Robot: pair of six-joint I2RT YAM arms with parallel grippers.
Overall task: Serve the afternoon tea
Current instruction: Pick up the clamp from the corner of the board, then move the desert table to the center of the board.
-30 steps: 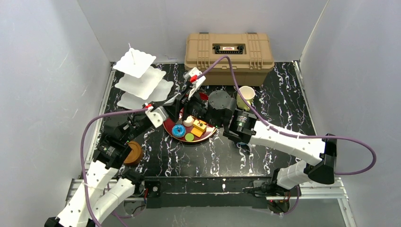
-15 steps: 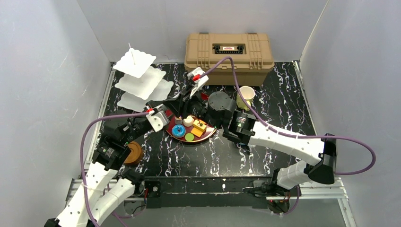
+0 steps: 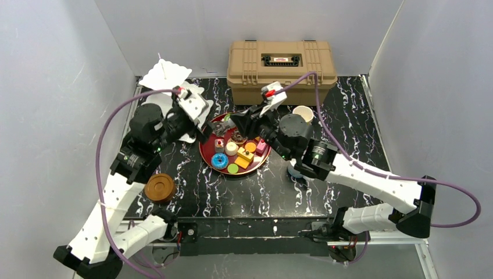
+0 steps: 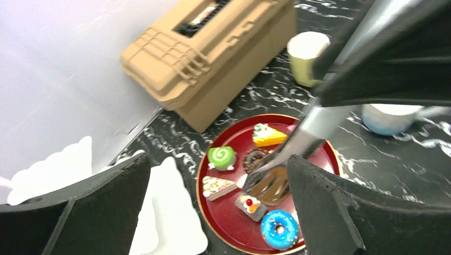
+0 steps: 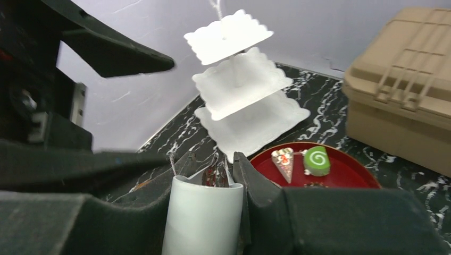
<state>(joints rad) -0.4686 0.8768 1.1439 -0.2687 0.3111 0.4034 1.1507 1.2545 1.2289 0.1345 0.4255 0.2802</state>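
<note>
Pastries [image 3: 219, 161] | left end effector [image 4: 219, 159] agape | right end effector [image 5: 213, 159] clamps white cylinder [image 5: 202, 218] | we can't read case label [image 3: 281, 60] | marbled bench [image 3: 349, 116]

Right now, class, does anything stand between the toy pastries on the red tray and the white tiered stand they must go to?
Nothing lies on the table between the red tray and the stand; they sit side by side. But the left gripper hangs over the stand's tray-side edge, open, and may crowd that path.

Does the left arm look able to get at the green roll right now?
Probably yes: the open left gripper faces the green roll, which lies uncovered; the right arm's metal tool is over another pastry.
</note>
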